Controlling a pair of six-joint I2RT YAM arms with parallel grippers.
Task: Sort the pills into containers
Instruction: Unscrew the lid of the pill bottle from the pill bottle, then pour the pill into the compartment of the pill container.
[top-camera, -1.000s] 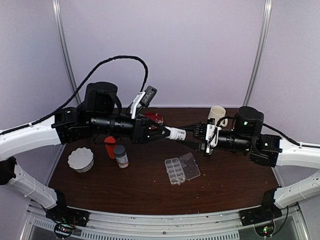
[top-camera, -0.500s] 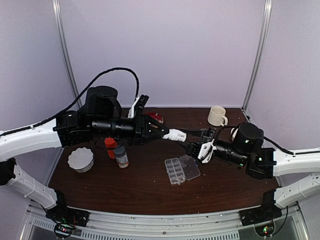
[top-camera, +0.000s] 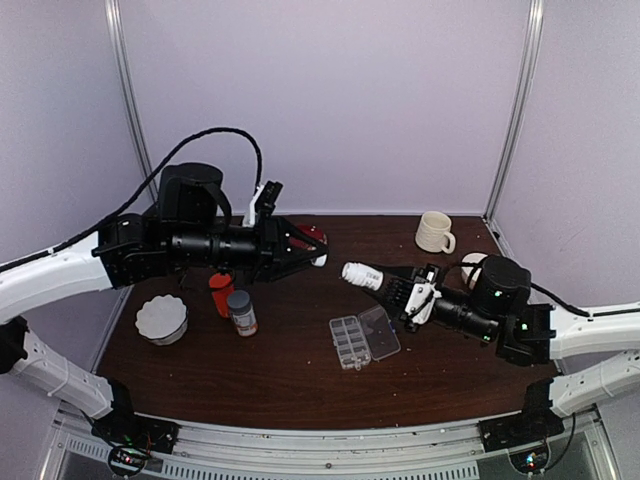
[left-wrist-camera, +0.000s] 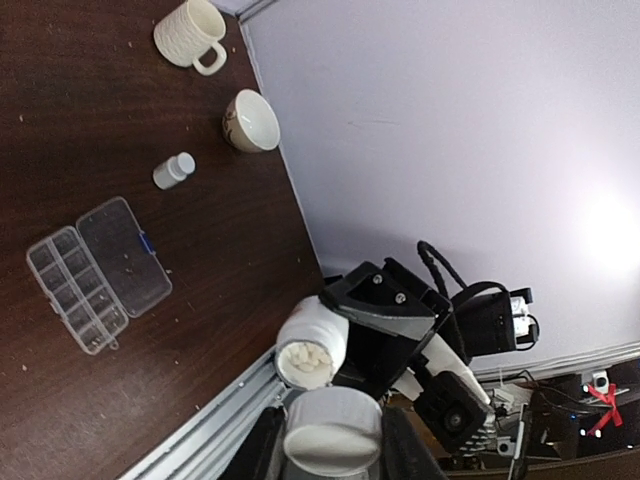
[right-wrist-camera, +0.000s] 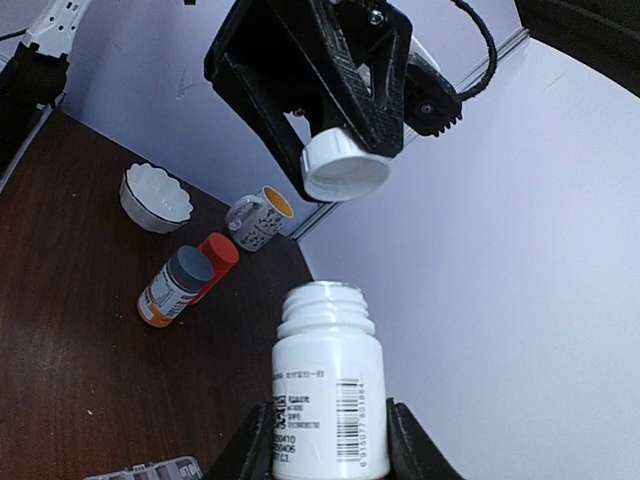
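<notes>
Separated since prev frame: white bottle w/ pills inside, gripped in part-closed right jaws, and its cap, clamped in left jaws. Organizer lay open on table, below/btwn both jaws.

Bare table surrounds the organizer box. Orange bottle and grey-capped bottle stand well left; right pincer holds white bottle aloft.

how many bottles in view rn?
4: open white bottle in right gripper; small white bottle on table; red-capped bottle and grey-capped bottle side by side at left. More may be hidden.
</notes>
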